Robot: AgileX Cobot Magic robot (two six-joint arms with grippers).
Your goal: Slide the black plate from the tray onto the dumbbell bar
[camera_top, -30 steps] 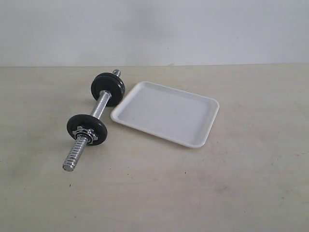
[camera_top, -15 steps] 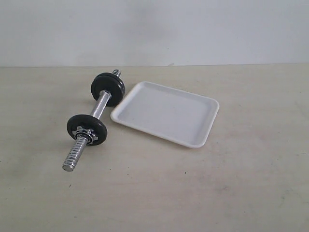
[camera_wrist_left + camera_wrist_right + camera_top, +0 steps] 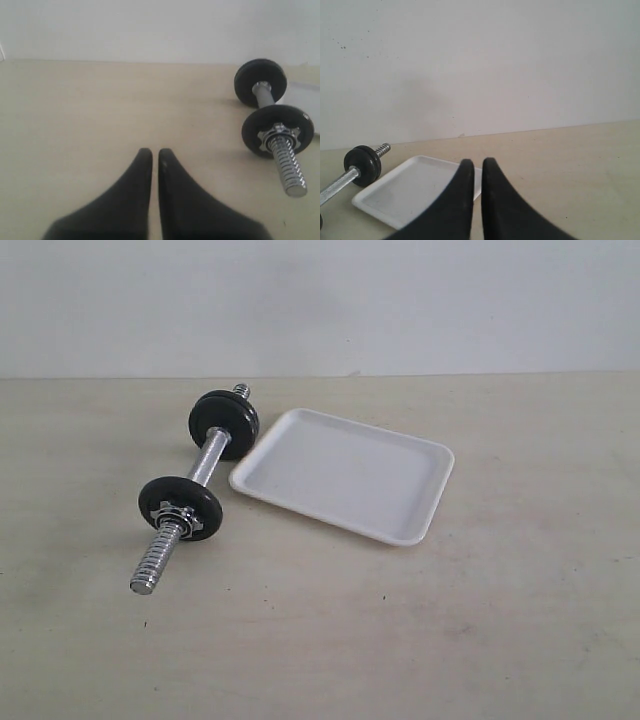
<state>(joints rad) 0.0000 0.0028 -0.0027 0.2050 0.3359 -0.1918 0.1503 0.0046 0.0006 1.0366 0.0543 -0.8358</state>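
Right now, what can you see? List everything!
dumbbell bar: one, chrome, on the table beside the tray
black discs: seemingly three, black, one near the bar's front end, two at its far end
star nut: one, chrome, against the front disc
tray: one, white, empty, beside the bar
table: one, beige, under everything
wall: one, white, behind
left gripper: one, black, shut, apart from the bar
right gripper: one, black, shut, facing the tray

Looks like a lab test bench — a plain beige tabletop point(image 3: 420, 640) against a blank white wall point(image 3: 400, 300).
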